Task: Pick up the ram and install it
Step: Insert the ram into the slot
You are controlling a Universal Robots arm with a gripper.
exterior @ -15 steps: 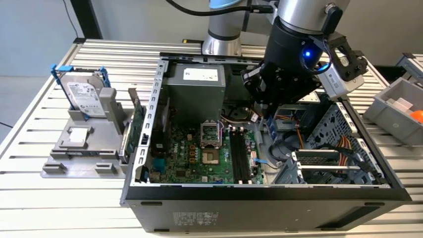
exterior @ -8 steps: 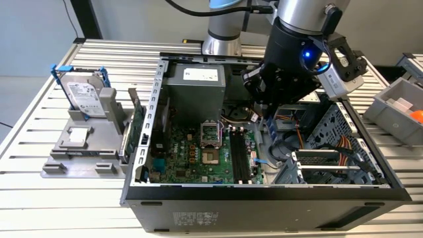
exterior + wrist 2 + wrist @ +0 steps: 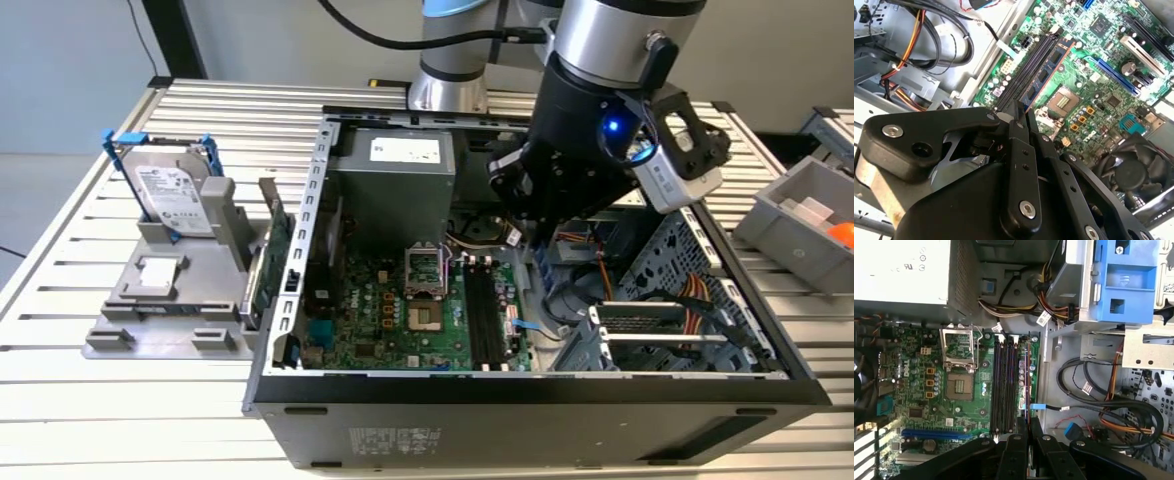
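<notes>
On the slatted table (image 3: 54, 420), listed by size:

- Computer case (image 3: 534, 385): lies on its side with the panel off, so you can reach the board from above.
- Arm (image 3: 614, 40): reaches down into the case's far half.
- Power supply (image 3: 394, 180): sits in the case's far corner, clear of the work.
- Motherboard (image 3: 387, 310): lies flat on the case floor, with the bare processor socket (image 3: 960, 385) near its middle.
- Hard drive (image 3: 174, 195): stands in a grey holder outside the case, by the table's edge on the exterior view's left. You can judge it parked for another job.
- Gripper (image 3: 1021, 112): its fingers are pressed onto one end of the ram.
- Memory slots (image 3: 1004, 385): a black bank along the motherboard's edge nearest the cable bay.
- Ram (image 3: 1046, 67): a blue stick held on edge and lined up along the slot bank, probably so its contacts meet a slot. You cannot tell whether it is seated.
</notes>
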